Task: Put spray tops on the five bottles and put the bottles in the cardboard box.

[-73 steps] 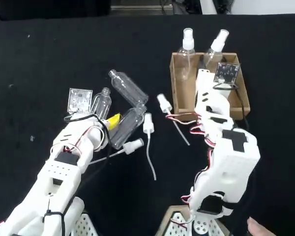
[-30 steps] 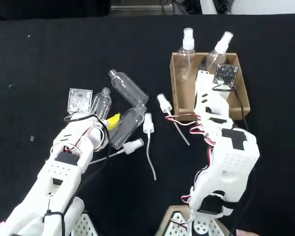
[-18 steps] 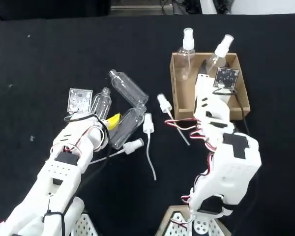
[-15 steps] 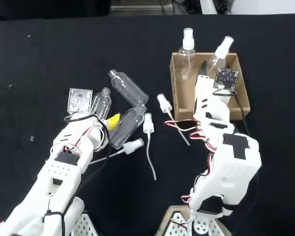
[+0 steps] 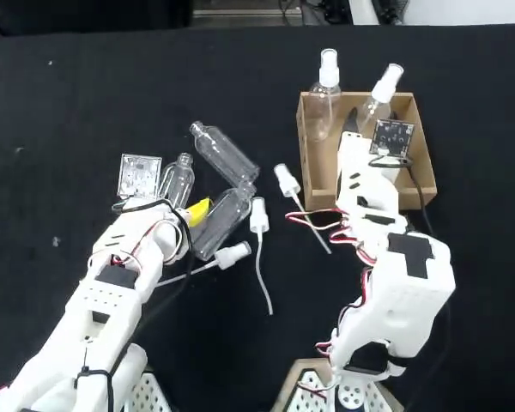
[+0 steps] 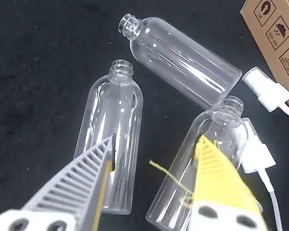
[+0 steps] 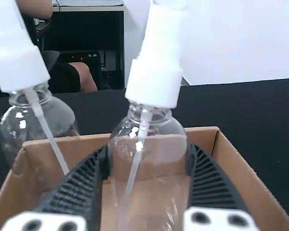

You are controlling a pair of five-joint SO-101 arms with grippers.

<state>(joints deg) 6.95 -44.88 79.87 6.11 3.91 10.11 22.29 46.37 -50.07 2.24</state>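
The right pincer (image 7: 147, 161) is part open around a capped bottle (image 5: 379, 96) inside the cardboard box (image 5: 304, 154), just beside a second capped bottle (image 5: 324, 90); whether its base rests on the box floor is hidden, so a knock could topple it against that neighbour or over the wall.

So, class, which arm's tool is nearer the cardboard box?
Right. The right tool is over the cardboard box, part open around a capped bottle. The left tool is off to the box's side, open above the uncapped bottles on the table.
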